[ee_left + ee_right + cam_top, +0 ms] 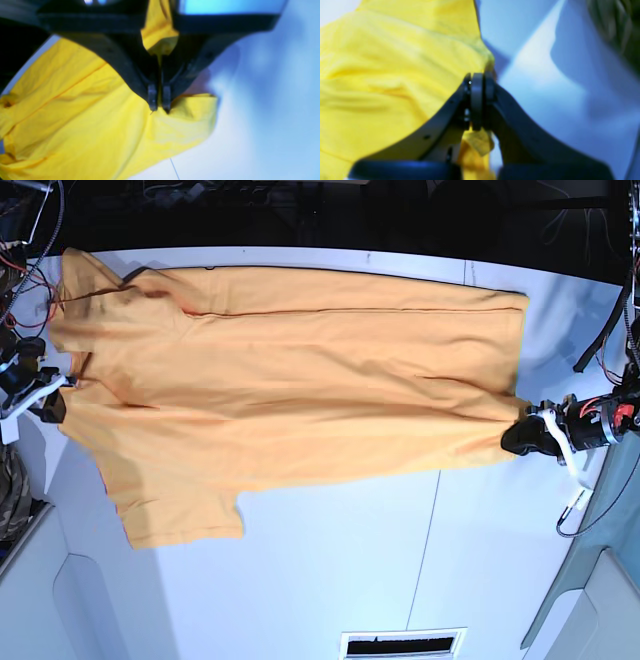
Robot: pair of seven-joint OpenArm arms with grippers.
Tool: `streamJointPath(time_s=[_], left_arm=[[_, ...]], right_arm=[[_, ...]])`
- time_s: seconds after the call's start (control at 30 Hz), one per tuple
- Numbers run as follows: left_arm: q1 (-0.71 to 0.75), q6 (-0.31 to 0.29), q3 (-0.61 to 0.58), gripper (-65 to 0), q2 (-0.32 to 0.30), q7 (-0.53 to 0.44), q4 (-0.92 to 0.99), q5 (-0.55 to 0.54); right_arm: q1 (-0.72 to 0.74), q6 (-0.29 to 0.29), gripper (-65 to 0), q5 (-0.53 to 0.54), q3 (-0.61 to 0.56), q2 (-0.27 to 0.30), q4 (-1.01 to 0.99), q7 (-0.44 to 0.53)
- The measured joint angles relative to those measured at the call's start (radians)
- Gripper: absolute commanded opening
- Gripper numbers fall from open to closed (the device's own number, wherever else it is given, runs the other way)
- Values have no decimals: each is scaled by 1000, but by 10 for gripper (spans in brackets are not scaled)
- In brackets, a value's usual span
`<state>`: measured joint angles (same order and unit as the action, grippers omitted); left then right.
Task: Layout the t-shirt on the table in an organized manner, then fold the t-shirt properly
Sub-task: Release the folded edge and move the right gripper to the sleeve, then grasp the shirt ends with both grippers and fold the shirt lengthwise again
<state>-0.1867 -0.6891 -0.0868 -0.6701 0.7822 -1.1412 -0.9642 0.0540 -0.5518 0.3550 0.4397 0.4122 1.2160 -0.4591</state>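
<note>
The left pincer [159, 105] and right pincer [480, 85] each clamp an edge of the t-shirt [290, 380]. It lies stretched between them on the white table [330, 560], crossed by 1 thin dark seam; beyond the far edge, the room is dark.

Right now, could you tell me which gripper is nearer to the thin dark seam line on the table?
Left. The left gripper, jaws shut on the t-shirt at its hem corner, is close beside the seam line; the right gripper holds the opposite, collar end.
</note>
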Motion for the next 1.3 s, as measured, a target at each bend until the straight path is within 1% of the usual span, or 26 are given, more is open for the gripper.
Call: streamJointPath(time_s=[0.1,0.17,0.2,0.23,0.27,0.3,0.33,0.37,0.5,0.63,0.7,0.77,0.83,0.93,1.03,1.07,1.1,1.13,1.27,1.3], left_arm=[[41,0,0,-650,3,1,0,12],[60,0,-2,-650,5,-7,1,17],[63,0,-2,-650,5,-18,1,17],[62,0,-2,-650,5,-25,1,17],[60,0,-2,-650,5,-29,0,16],[56,0,-2,-650,8,-32,0,14],[56,0,-2,-650,11,-32,0,14],[56,0,-2,-650,14,-31,0,14],[57,0,-2,-650,35,-30,0,64],[60,0,-2,-650,33,-30,1,72],[61,0,-2,-650,33,-30,1,72],[61,0,-2,-650,33,-30,1,71],[61,0,-2,-650,33,-30,1,72],[61,0,-2,-650,33,-31,0,72],[61,0,-2,-650,33,-30,0,73],[61,0,-2,-650,33,-31,0,73],[61,0,-2,-650,33,-31,0,74],[61,0,-2,-650,33,-31,1,74],[61,0,-2,-650,33,-30,1,74],[61,0,-2,-650,33,-31,1,74]], right_arm=[[-75,4,-650,40,41,0,-1,-6],[-105,2,-650,58,49,-4,-1,5],[-110,2,-570,64,49,-9,-1,23],[-110,2,-468,67,49,-14,-1,35],[-109,1,-389,70,49,-16,-1,45],[-108,1,-342,73,48,-17,0,76],[-106,6,-328,77,48,-19,0,112],[-103,14,-329,82,48,-19,0,143],[-38,80,-329,74,50,-19,-2,143],[98,100,-329,-3,45,-40,-48,159],[175,143,-329,-56,27,-51,-138,206],[242,147,-329,-110,-2,-51,-269,248],[301,171,-329,-164,-24,-51,-409,276],[357,161,-329,-169,-63,-47,-571,295],[370,101,-329,-160,-108,-54,-643,350],[370,72,-329,-152,-122,-58,-645,350],[370,27,-329,-142,-137,-63,-645,349],[370,-1,-329,-130,-150,-72,-643,350],[367,-6,-337,-121,-174,-117,-597,328],[367,-6,-365,-128,-176,-126,-584,320]])
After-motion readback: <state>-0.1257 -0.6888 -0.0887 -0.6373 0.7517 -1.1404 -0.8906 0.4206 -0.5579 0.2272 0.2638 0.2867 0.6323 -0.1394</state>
